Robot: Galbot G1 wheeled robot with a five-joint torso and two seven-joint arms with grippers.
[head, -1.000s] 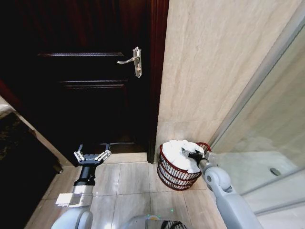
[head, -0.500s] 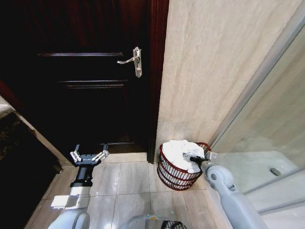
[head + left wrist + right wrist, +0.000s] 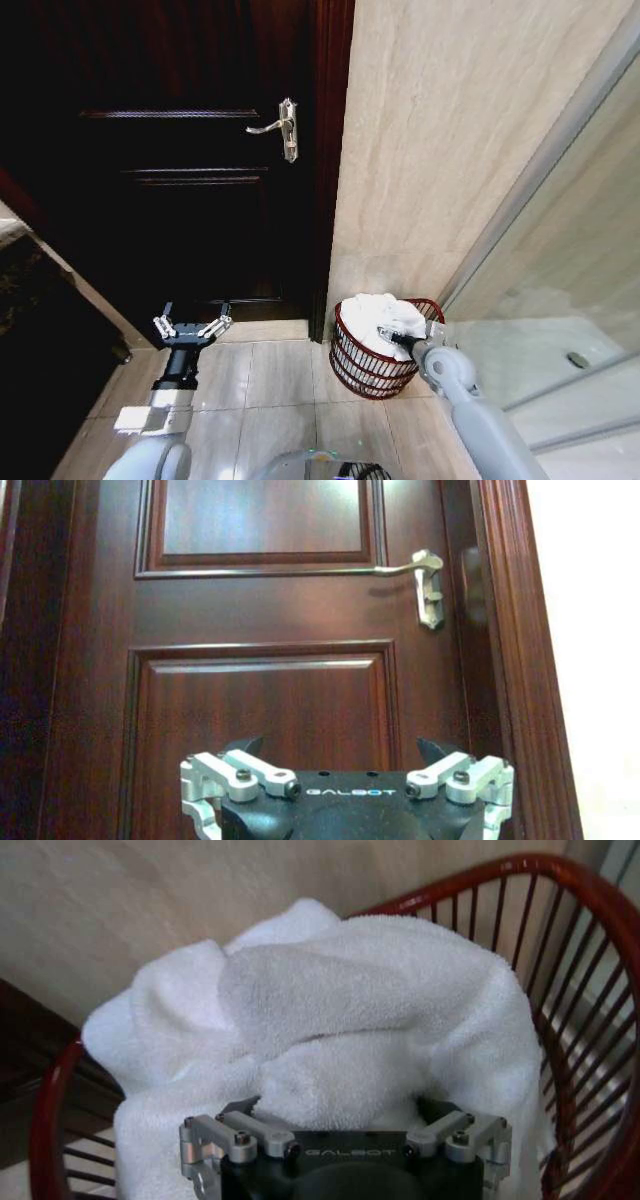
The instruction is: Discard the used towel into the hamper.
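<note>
The right end effector (image 3: pixel 385 333) presses into a white towel (image 3: pixel 378 318), fingers spread around a fold, inside the red wire hamper (image 3: pixel 365 372) (on the tiled floor (image 3: pixel 270 385) beside the wall). The left end effector (image 3: pixel 192 328) hangs open before the dark door (image 3: pixel 180 170).

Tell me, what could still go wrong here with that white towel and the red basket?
The right tool is pressed into the towel, so pulling away might drag it back out. The towel is heaped above the hamper rim and could slip over. The arm could also tip the light hamper. The left tool waits by the door.
</note>
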